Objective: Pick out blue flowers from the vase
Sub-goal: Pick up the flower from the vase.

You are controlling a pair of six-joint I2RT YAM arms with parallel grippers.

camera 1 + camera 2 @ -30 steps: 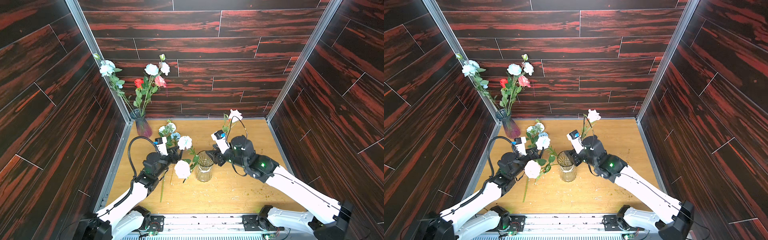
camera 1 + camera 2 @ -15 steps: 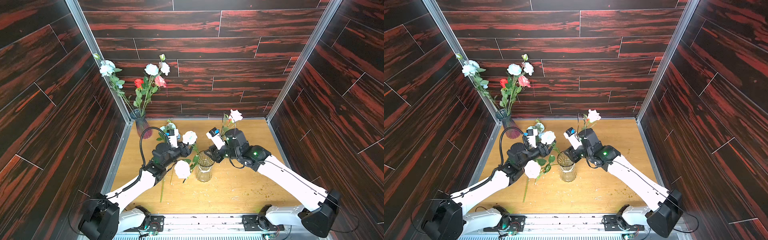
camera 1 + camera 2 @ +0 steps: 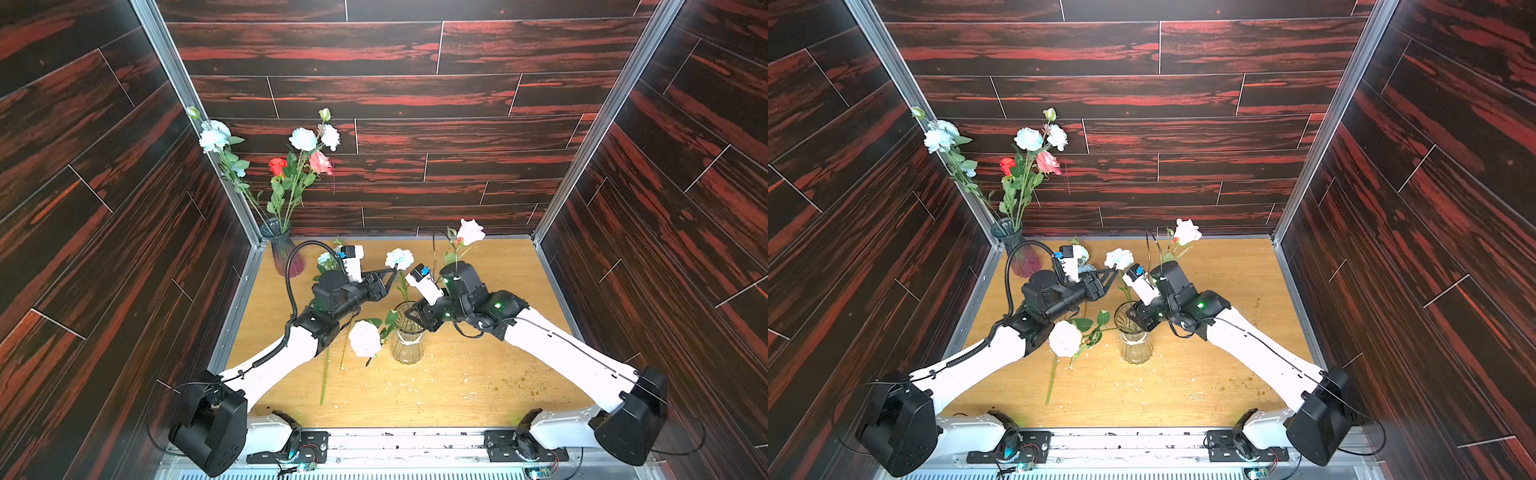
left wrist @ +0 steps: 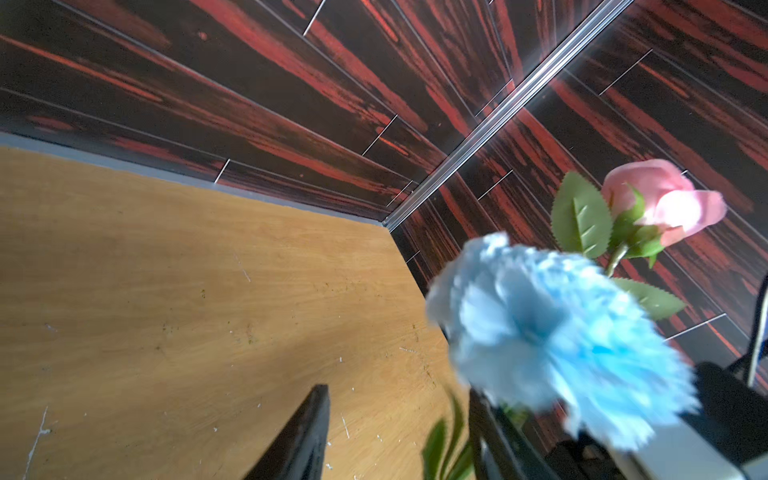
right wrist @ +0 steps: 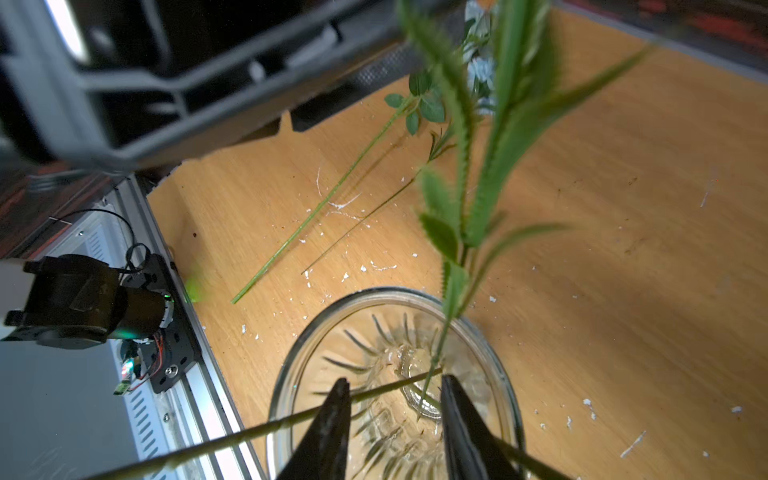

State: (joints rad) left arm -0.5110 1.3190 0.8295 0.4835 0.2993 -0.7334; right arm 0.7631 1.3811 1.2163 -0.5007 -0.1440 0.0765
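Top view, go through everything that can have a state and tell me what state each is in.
glass vase: upright, holding stems.
blue flower: standing in the glass vase.
white rose: tipped over the vase's rim.
loose blue stem: lying flat on the table.
purple vase: upright, holding flowers.
left tool: open, at the blue flower's stem.
right tool: open, over the glass vase's mouth.

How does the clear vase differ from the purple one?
The clear vase is short and squat, at the centre; the purple vase is taller, slimmer, in the back corner. The clear vase holds few stems; the purple vase holds a fuller bunch. Both are see-through glass.
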